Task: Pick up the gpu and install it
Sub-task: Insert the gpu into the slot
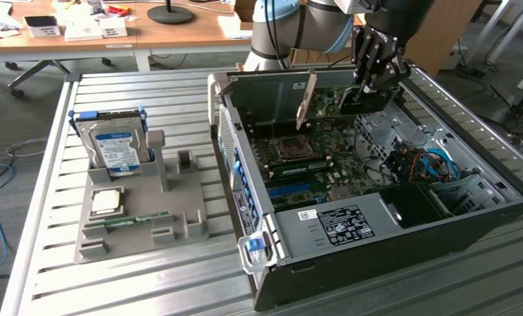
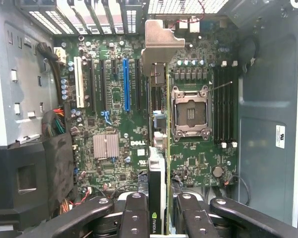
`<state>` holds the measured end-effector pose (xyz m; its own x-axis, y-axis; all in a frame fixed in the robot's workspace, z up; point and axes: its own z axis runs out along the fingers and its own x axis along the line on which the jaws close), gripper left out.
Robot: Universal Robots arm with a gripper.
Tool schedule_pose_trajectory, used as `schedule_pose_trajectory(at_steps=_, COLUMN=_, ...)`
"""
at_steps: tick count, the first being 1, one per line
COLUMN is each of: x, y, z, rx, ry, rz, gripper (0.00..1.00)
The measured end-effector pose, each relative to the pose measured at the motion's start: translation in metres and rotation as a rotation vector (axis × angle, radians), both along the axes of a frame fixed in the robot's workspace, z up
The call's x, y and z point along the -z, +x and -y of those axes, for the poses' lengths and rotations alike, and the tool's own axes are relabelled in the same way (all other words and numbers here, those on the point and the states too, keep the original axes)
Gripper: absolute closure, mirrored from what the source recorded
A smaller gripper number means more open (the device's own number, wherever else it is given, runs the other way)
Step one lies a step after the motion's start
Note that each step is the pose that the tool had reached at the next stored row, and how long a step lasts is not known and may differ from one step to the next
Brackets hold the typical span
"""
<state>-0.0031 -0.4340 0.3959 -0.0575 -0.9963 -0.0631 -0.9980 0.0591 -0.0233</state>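
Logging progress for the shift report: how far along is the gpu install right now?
Done: the gpu is picked up, clamped in the gripper. In hand: it hangs edge-down over the motherboard inside the open case. Left: seating it; its lower edge looks not yet in any slot.

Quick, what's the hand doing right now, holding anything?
Hand: closed on the gpu, holding it edge-on over the motherboard inside the open case.
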Motion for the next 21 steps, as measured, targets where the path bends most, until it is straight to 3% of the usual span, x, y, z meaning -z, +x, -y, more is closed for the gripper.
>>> schedule_pose_trajectory(at_steps=21, x=0.0, y=-0.0031, z=0.0, rx=0.0, ry=0.0, rz=0.0, gripper=0.73)
